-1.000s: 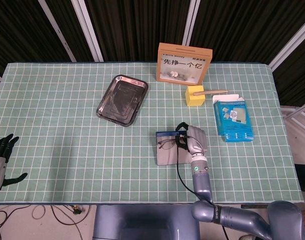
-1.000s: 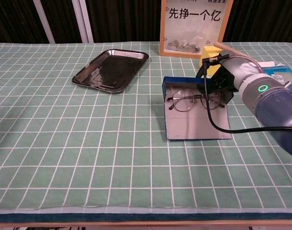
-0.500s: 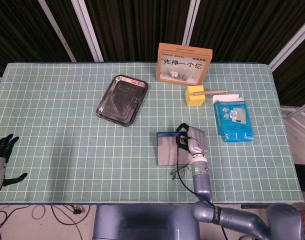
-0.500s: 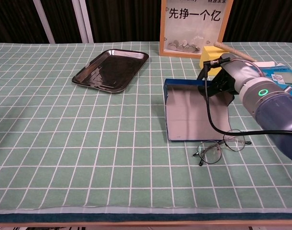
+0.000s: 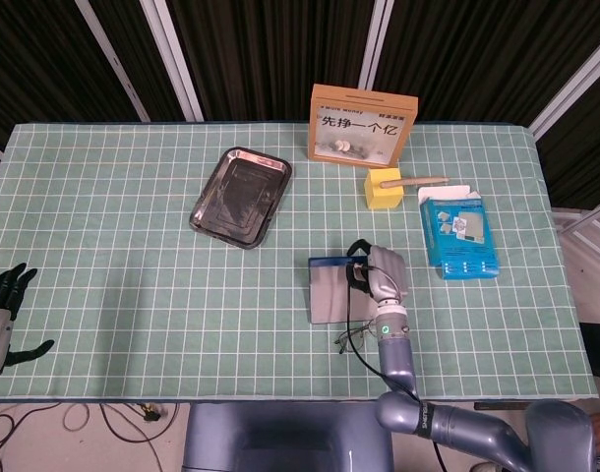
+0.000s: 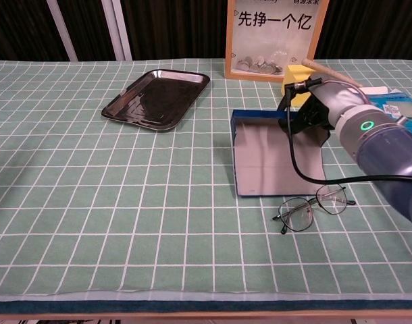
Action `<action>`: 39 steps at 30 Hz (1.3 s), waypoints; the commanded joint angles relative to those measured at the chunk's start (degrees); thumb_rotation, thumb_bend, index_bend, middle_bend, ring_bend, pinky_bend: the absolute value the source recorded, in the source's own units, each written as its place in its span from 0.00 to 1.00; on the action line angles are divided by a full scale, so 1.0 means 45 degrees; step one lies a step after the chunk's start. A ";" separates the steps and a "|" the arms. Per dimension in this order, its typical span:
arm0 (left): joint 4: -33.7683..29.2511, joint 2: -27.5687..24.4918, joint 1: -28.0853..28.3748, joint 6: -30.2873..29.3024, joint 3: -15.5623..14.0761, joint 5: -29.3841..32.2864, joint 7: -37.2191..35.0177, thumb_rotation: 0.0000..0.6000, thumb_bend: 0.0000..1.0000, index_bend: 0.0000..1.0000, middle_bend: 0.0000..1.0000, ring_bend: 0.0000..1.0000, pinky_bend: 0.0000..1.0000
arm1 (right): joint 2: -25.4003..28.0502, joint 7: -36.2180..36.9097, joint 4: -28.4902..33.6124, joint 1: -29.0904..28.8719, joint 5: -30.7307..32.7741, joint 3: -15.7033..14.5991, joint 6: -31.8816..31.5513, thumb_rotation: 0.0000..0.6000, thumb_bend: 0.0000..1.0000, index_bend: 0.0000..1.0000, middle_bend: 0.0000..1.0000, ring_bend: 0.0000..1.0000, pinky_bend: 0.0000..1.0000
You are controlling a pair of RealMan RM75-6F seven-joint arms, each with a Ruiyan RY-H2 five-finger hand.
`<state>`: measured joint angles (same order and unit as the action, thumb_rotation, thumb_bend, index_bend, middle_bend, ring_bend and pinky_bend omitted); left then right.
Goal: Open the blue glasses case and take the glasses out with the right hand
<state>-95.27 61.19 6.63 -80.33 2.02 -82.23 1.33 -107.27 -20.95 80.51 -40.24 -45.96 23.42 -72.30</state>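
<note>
The blue glasses case [image 6: 267, 162] is held open above the green checked cloth, its grey lining bare. The thin-rimmed glasses [image 6: 311, 208] lie on the cloth just in front of the case's near right corner, free of any hand. In the head view the glasses [image 5: 347, 340] peek out beside my right forearm, below the case [image 5: 330, 292]. My right hand [image 6: 313, 115] grips the case's far right corner with its dark fingers. My left hand [image 5: 1, 313] hovers at the table's near left edge, fingers spread and empty.
A dark metal tray [image 6: 157, 98] sits at the back left. Behind the case are a framed sign [image 6: 270, 37], a yellow block [image 5: 384, 189] with a wooden stick in it, and a blue box [image 5: 459, 236] to the right.
The glasses went from the case held by my right hand to lying loose on the cloth in front of it. The right hand has stayed on the case's far corner.
</note>
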 commanded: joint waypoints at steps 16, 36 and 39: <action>-0.0001 -0.0012 -0.0005 -0.0013 -0.0001 -0.0027 -0.0072 1.00 0.07 0.00 0.00 0.00 0.00 | -0.0335 -0.1304 -0.2538 -0.1534 0.0726 0.1357 0.0946 1.00 0.50 0.70 0.98 0.98 1.00; -0.0068 -0.0012 -0.0061 -0.0128 -0.0059 -0.0149 0.0011 1.00 0.07 0.00 0.00 0.00 0.00 | 0.1063 -0.2670 -0.0243 -0.1089 0.1611 0.0924 0.0824 1.00 0.29 0.00 0.94 0.94 0.95; -0.0069 -0.0018 -0.0073 -0.0155 -0.0063 -0.0168 0.0018 1.00 0.07 0.00 0.00 0.00 0.00 | 0.1704 -0.2390 0.0827 -0.0591 0.1070 0.0491 0.0637 1.00 0.29 0.00 0.82 0.84 0.81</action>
<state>-95.57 61.10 6.31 -81.04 1.74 -82.99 1.41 -101.70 -32.57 81.24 -44.58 -39.30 27.19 -68.66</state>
